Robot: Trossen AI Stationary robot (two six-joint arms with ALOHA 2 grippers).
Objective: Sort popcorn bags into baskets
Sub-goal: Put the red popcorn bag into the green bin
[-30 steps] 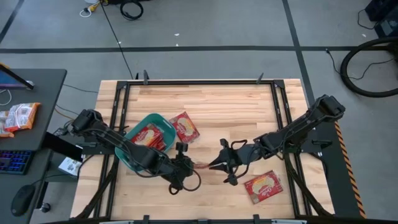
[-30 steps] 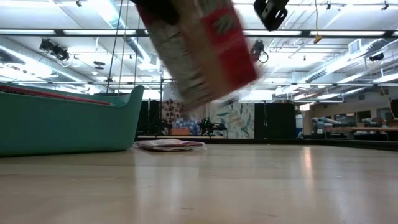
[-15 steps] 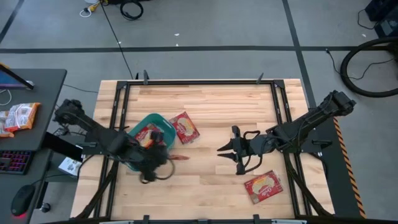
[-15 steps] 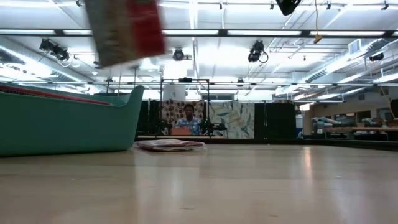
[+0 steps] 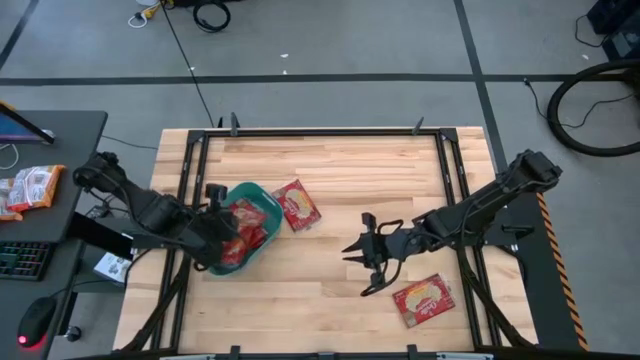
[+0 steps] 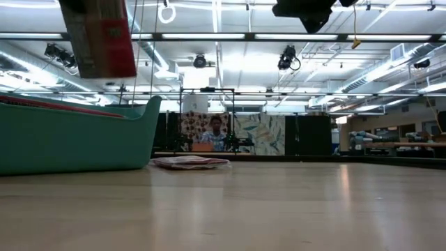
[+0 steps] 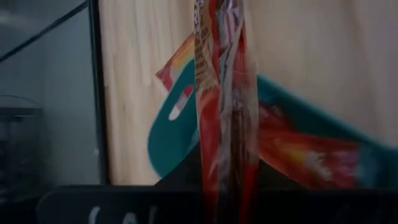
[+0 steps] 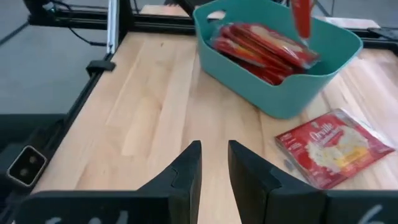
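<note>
Left claw (image 5: pixel 222 222) hangs over the teal-green tub (image 5: pixel 262 197) at the desk's (image 5: pixel 340 160) nine o'clock side, clamped on one red popcorn packet (image 7: pixel 224 106) held edge-up above the packets already inside (image 8: pixel 264 50). Right claw (image 8: pixel 214 165) hovers near desk centre, empty, fingers slightly parted. One loose packet (image 5: pixel 297 204) lies just beside the tub at its three o'clock; another (image 5: pixel 423 300) lies toward five o'clock of the desk.
</note>
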